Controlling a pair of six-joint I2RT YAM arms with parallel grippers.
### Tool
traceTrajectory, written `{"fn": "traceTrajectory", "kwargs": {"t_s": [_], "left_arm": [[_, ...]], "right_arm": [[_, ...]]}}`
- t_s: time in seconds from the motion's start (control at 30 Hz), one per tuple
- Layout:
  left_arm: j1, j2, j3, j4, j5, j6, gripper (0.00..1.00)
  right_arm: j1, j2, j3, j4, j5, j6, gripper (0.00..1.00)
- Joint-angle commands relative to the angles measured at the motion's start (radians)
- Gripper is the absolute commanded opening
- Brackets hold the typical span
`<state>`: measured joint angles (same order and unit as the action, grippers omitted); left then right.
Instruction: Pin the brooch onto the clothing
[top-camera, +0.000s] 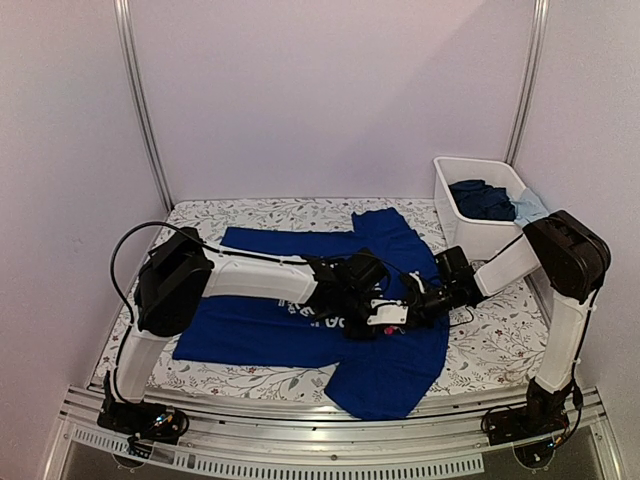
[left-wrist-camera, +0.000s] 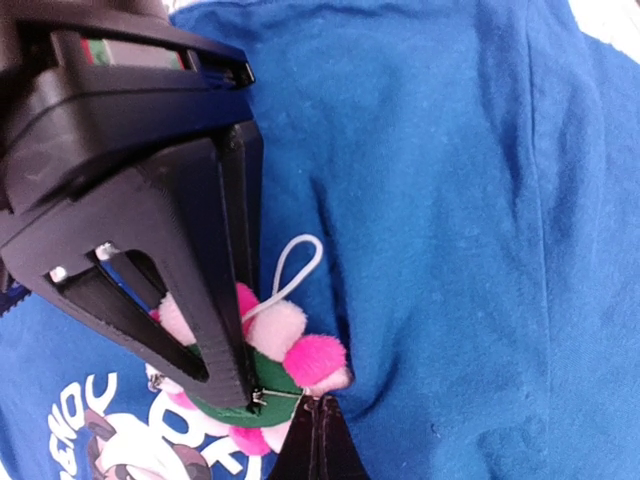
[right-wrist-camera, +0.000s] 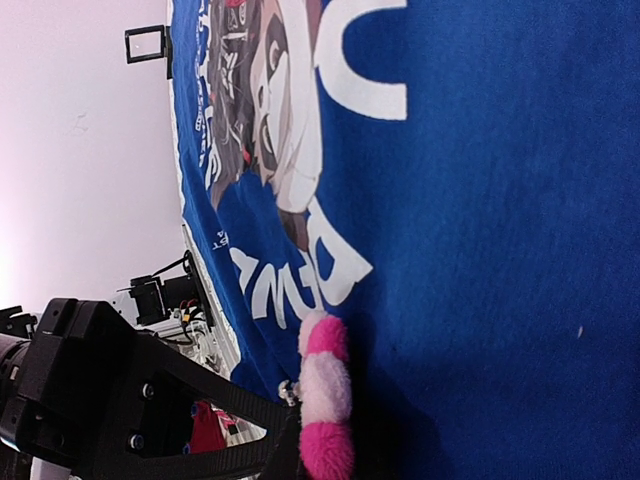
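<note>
Slipping is the chief danger as I judge it. The brooch (left-wrist-camera: 300, 352) is soft and fluffy, and the right tool (left-wrist-camera: 235, 388) has it by one side only. A small twist of that wrist could roll it out of the pinch or turn its fastener away from the cloth.

The clothing (left-wrist-camera: 480, 250) lies loose on the bench (top-camera: 500, 340), so any sideways pull may drag and bunch the fabric instead of letting the fastener bite. It might then catch only a thin fold, or nothing at all.

Both tools also work almost tip to tip. A careless approach could knock one against the other and jolt the brooch free. The white loop (left-wrist-camera: 297, 262) standing up from the brooch could snag on a finger as well.

The right tool is closed on the brooch, with pink puffs bulging out beside its dark finger. The left tool (left-wrist-camera: 320, 435) is closed to a narrow point and touches the brooch's lower edge from the opposite side. Whether it nips the brooch's back or a fold of the shirt, I cannot tell.

The brooch rests against the clothing near the middle of the shirt, just beside the white lettering (right-wrist-camera: 300, 275).
</note>
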<state>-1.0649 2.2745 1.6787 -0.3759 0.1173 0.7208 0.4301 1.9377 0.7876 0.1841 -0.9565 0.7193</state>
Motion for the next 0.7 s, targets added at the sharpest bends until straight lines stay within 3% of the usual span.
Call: {"fn": "traceTrajectory", "kwargs": {"t_s": [0.0, 0.2, 0.67], "left_arm": [[0.023, -0.052, 0.055, 0.028, -0.006, -0.005, 0.01], [0.031, -0.069, 0.052, -0.159, 0.125, -0.003, 0.28], [0.013, -0.079, -0.098, -0.037, 0.159, -0.164, 0.39]], "right_arm": [[0.011, 0.012, -0.016, -0.158, -0.072, -0.023, 0.00], [-0.001, 0.042, 0.034, -0.274, -0.110, -0.093, 0.00], [-0.012, 0.066, 0.068, -0.256, -0.141, -0.035, 0.00]]}}
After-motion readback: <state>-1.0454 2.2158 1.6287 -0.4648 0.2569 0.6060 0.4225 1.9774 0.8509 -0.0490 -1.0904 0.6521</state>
